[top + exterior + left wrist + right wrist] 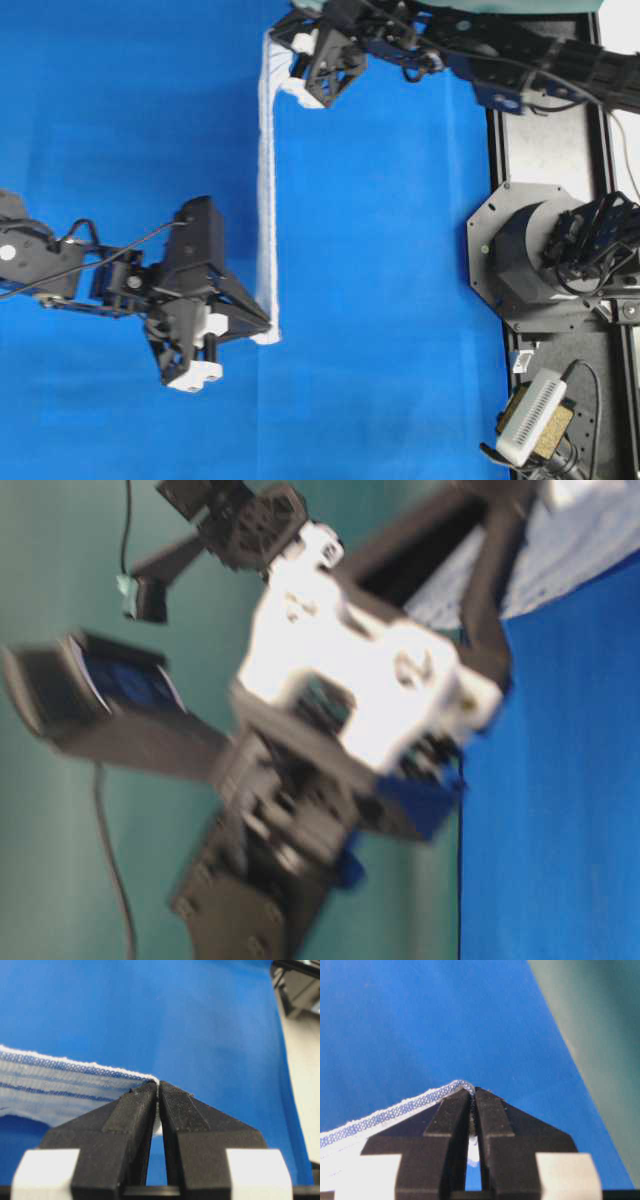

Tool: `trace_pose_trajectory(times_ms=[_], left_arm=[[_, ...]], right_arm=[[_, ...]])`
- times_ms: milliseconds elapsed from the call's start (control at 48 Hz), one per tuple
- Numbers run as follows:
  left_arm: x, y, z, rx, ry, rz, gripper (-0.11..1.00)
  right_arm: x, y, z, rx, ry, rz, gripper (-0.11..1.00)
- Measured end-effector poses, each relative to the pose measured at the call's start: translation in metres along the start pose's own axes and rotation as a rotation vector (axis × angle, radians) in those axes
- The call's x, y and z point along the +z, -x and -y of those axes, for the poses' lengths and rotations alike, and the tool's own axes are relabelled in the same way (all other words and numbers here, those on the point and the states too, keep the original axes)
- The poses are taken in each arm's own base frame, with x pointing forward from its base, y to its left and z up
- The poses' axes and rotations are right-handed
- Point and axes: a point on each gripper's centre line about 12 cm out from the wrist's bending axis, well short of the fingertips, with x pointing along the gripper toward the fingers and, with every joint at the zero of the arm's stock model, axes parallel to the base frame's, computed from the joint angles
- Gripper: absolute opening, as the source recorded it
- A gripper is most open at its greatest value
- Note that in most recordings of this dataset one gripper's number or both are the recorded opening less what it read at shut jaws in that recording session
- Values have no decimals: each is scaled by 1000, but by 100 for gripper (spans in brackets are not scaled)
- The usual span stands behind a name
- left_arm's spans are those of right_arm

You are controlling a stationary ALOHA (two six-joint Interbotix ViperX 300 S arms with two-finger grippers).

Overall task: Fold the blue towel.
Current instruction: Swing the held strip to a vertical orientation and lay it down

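Black fingers of my left gripper [158,1091] fill the wrist view, pressed together on a corner of the blue towel [60,1085]; its white hem and thin blue stripes run off to the left above the blue table covering [165,1015]. My right gripper [472,1094] is likewise pinched tight on another towel corner, the woven edge trailing away to the left. From overhead, the towel [265,180] shows only as a narrow white band stretched between my two grippers, the left one [268,326] low in the middle, the right one [290,75] near the top edge. The table-level view is too blurred to tell more.
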Motion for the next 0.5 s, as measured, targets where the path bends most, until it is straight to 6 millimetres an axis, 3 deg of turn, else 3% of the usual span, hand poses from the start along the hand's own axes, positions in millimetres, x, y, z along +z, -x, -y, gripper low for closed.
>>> trace_pose_trajectory(times_ms=[250,500], left_arm=[[-29,30,-1,11,82,1,3],[-47,49,-4,26,113,-21,3]], right_arm=[[8,-39,-14,25,25,-31,13],[13,-65,-23,40,34,-46,13]])
